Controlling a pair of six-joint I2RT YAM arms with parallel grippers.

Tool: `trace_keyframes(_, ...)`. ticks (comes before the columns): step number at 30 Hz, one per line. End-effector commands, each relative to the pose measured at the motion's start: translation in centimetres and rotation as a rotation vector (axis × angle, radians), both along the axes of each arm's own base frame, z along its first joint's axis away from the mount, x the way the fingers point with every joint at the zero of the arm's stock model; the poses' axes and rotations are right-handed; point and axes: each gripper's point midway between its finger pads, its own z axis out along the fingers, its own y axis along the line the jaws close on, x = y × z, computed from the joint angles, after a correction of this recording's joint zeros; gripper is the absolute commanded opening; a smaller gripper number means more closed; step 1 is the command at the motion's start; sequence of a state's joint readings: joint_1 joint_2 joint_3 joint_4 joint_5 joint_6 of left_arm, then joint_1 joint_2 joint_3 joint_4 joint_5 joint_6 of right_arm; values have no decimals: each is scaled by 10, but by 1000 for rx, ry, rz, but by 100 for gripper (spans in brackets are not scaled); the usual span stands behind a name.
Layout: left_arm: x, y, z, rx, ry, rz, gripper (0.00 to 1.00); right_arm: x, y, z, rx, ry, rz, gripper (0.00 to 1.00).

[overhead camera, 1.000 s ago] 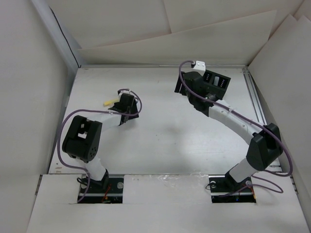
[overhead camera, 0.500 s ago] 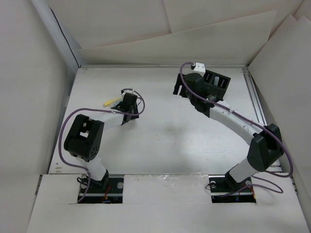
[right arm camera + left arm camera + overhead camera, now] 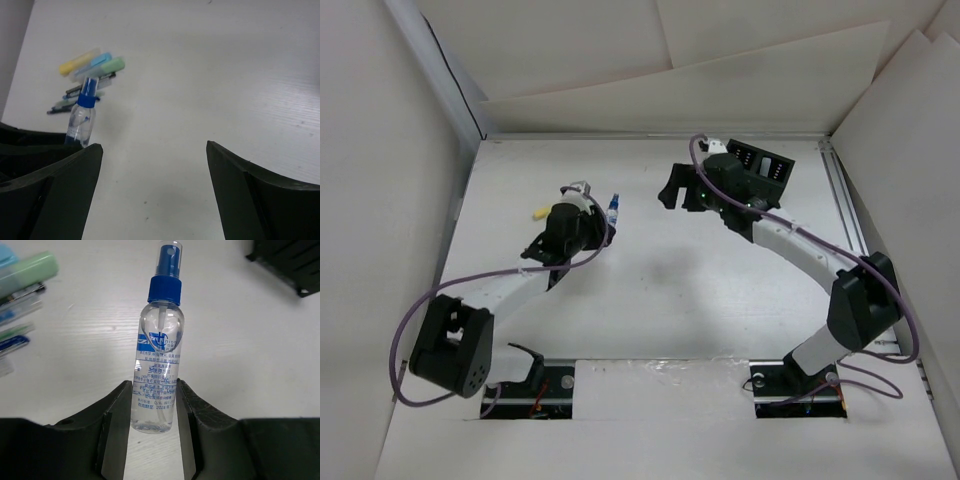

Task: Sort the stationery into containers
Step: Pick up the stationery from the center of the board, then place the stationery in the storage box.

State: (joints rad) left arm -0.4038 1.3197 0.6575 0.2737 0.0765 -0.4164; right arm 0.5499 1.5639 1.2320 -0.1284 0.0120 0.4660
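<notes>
My left gripper (image 3: 598, 222) is shut on a small clear spray bottle (image 3: 159, 350) with a blue cap, gripping its lower body; the nozzle end sticks out past the fingertips (image 3: 118, 395). The bottle also shows in the top view (image 3: 613, 209) and the right wrist view (image 3: 82, 117). The stationery (image 3: 92, 64), yellow, light-blue and green highlighters with thin dark pens, lies in a pile on the table just left of the bottle (image 3: 22, 285); only its yellow end (image 3: 539, 212) shows from above. My right gripper (image 3: 672, 190) is open and empty above bare table (image 3: 152, 147). The black two-compartment organiser (image 3: 766, 165) stands behind the right wrist.
White walls enclose the table on the left, back and right. A metal rail (image 3: 847, 210) runs along the right edge. A black shape (image 3: 292, 260) sits at the top right of the left wrist view; I cannot tell what it is.
My left arm has stretched out and its gripper turned, so the spray bottle now shows at its tip. My right gripper has moved left, away from the organiser.
</notes>
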Motion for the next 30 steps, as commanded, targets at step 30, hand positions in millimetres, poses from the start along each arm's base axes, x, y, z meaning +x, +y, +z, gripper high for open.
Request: trace_keyframes(30, -40, -64, 84, -316, -291, -420, 15, -36, 101, 7, 366, 67, 473, 79)
